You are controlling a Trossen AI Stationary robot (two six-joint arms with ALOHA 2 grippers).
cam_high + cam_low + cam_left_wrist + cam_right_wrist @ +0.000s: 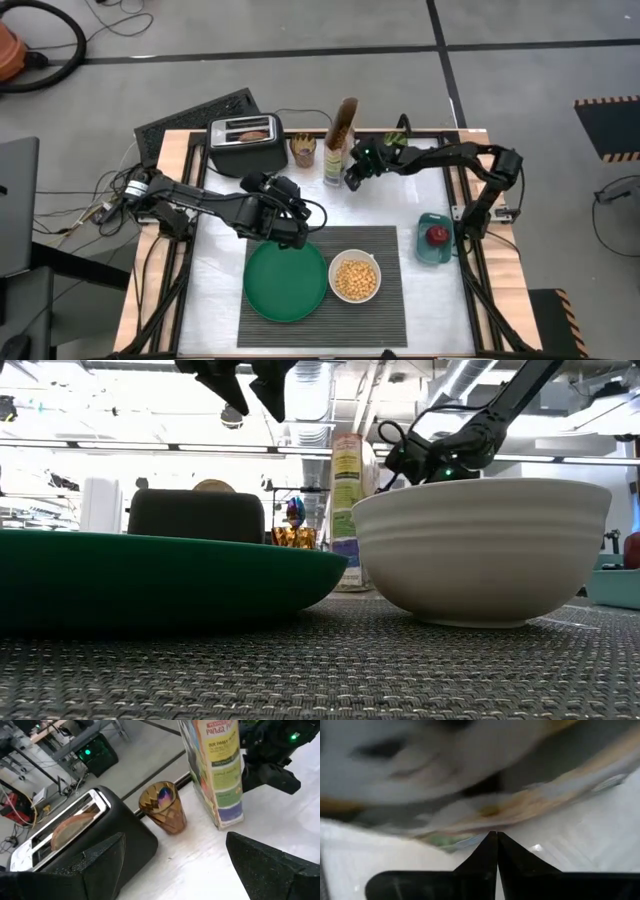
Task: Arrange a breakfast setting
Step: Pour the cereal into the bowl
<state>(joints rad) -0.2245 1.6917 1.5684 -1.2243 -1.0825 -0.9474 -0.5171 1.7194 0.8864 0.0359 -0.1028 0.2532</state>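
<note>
The dark grey ribbed placemat (385, 300) lies at the table's near middle. On it rest the green plate (285, 282) and the white bowl (355, 278) with yellow cereal (355, 280). The pale bagel (70, 827) stands in a slot of the black toaster (245, 142). The purple-and-blue spoon (164, 796) stands in an amber glass (162, 812). My left gripper (278, 190) is open and empty, raised between plate and toaster. My right gripper (350, 180) is shut, close beside the upright cereal box (338, 140). My right gripper has its shut fingertips (496, 840) close to the lower side of the cereal box (227, 805), coming from the table's right. I cannot tell whether they touch the box. The box stands upright on the table.
A teal dish with a red apple (436, 237) stands at the table's right edge. The toaster, glass and cereal box line the far edge. Bare white table lies between them and the placemat (380, 205).
</note>
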